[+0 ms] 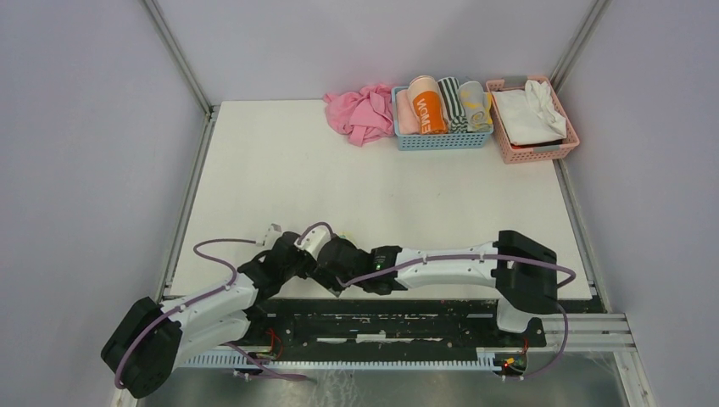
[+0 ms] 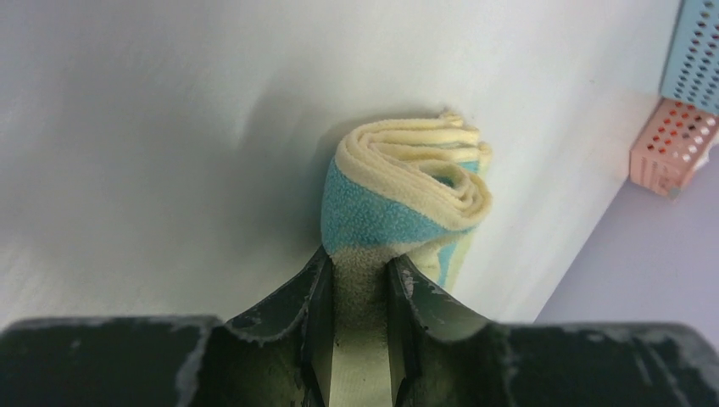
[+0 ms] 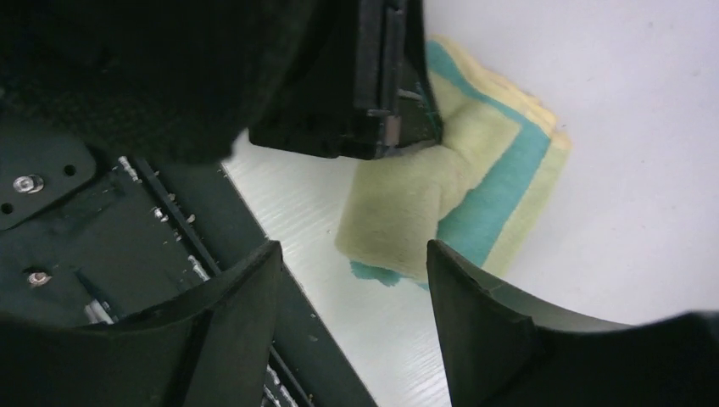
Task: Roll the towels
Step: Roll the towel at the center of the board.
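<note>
The pale yellow towel with teal figure lies folded on the white table near its front edge. My left gripper is shut on one end of the towel, with cloth pinched between its jaws. In the right wrist view the same towel lies just beyond my right gripper, which is open and empty, a little above the table edge and close to the left gripper's fingers. In the top view the arms hide the towel. The light grey towel with yellow marks sits rolled in the blue basket.
The blue basket holds several other rolled towels. A pink basket with white cloth stands at the back right. A plain pink cloth lies left of the blue basket. A dark rail runs along the table's front edge under both grippers.
</note>
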Controlling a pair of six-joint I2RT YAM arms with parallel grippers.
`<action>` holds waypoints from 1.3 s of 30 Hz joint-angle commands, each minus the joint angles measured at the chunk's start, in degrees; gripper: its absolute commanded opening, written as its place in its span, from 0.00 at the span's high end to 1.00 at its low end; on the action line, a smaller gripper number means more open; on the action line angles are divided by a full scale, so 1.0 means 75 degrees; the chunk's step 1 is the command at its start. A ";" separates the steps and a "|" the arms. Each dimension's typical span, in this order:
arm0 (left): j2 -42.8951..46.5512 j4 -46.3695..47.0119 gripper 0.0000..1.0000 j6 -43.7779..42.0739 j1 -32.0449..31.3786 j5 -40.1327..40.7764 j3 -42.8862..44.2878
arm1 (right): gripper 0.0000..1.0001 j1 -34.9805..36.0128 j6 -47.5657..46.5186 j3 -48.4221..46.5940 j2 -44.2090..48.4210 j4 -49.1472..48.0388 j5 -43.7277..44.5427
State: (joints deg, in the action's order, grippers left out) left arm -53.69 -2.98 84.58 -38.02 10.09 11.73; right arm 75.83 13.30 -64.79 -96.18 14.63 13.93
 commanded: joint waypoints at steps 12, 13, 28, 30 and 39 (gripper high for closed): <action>-0.0004 -0.0491 0.68 0.0653 -0.0133 0.0471 0.0048 | 0.41 0.0169 -0.0571 -0.0181 -0.1395 -0.0447 0.0548; 0.0007 -0.0459 0.68 0.0682 -0.0134 0.0464 0.0038 | 0.42 0.0177 -0.0521 -0.0013 -0.1330 -0.0587 0.0494; 0.0391 -0.0417 0.68 0.1252 -0.0134 0.0424 -0.0053 | 0.43 0.0145 -0.0970 0.1628 -0.0607 -0.2750 0.0881; 0.0390 -0.0381 0.69 0.1328 -0.0134 0.0402 -0.0058 | 0.42 0.0161 -0.0991 0.1516 -0.0645 -0.2640 0.0906; 0.0291 -0.0111 0.70 0.1571 -0.0135 0.0314 -0.0174 | 0.34 0.0201 -0.1265 0.1823 0.0237 -0.3488 0.0873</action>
State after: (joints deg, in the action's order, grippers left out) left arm -51.27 -4.64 92.75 -38.76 11.68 10.85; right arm 76.88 6.07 -51.35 -98.32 -4.21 20.38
